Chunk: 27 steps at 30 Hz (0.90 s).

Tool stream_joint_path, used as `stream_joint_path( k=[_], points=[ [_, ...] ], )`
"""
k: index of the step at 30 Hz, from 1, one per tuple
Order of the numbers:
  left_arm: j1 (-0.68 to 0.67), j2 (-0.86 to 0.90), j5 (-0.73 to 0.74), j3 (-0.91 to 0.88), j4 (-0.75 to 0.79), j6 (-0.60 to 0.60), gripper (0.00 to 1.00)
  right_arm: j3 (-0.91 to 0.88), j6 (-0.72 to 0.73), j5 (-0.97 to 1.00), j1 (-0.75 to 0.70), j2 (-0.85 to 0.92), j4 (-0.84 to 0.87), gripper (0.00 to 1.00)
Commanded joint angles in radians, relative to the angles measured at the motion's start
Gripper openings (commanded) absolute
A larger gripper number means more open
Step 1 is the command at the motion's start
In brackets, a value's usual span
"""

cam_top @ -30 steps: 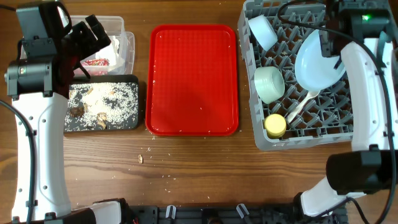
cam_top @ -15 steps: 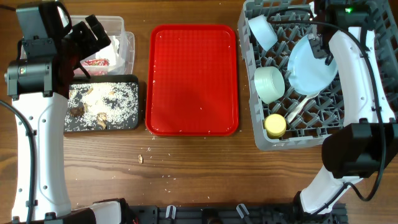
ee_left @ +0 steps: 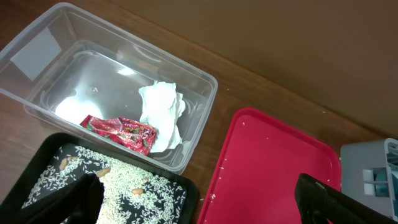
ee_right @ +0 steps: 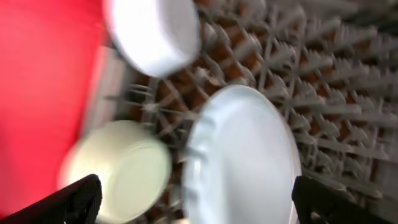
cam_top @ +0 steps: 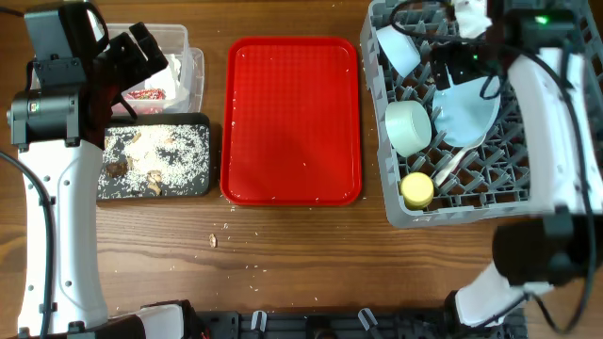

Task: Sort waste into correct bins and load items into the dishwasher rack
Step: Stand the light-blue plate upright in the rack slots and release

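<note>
Pale blue plate [ee_right: 242,155] sits under the right end effector [ee_right: 196,186], spread wide, empty; left end effector [ee_left: 196,193] likewise.

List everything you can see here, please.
clear tub: 1, transparent, far left
napkin: 1, white, in clear tub
wrapper: 1, red-and-white, in clear tub
black tray: 1, black, beside clear tub
food scraps: many, white and brown, in black tray
red tray: 1, red, centre
rack: 1, grey, right
bowls: 2, pale, in rack
plate: 1, pale blue, in rack
cup: 1, yellow, in rack
utensil: 1, white, in rack
left gripper: 1, black, open, above clear tub
right gripper: 1, black, open, above plate
</note>
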Motion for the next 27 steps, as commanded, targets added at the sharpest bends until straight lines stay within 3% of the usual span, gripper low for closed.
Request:
stream_joint_path(
  k=[1, 4, 7, 21, 25, 27],
  points=[
    [0.005, 0.005, 0.008, 0.008, 0.003, 0.008, 1.0, 0.014, 0.011, -0.267, -0.004, -0.192, -0.045, 1.0],
    [0.005, 0.005, 0.008, 0.008, 0.002, 0.008, 1.0, 0.014, 0.125, -0.449, -0.004, -0.245, -0.042, 1.0],
    [0.005, 0.005, 0.008, 0.008, 0.002, 0.008, 1.0, 0.013, 0.214, -0.46, -0.004, -0.251, -0.043, 1.0],
    [0.005, 0.005, 0.008, 0.008, 0.002, 0.009, 1.0, 0.011, 0.213, -0.449, 0.015, -0.247, -0.046, 1.0],
    [0.005, 0.005, 0.008, 0.008, 0.003, 0.008, 1.0, 0.01, 0.217, -0.307, 0.056, -0.291, -0.084, 1.0],
    [0.005, 0.005, 0.008, 0.008, 0.003, 0.008, 1.0, -0.036, 0.212, -0.272, 0.068, -0.342, 0.022, 1.0]
  ],
)
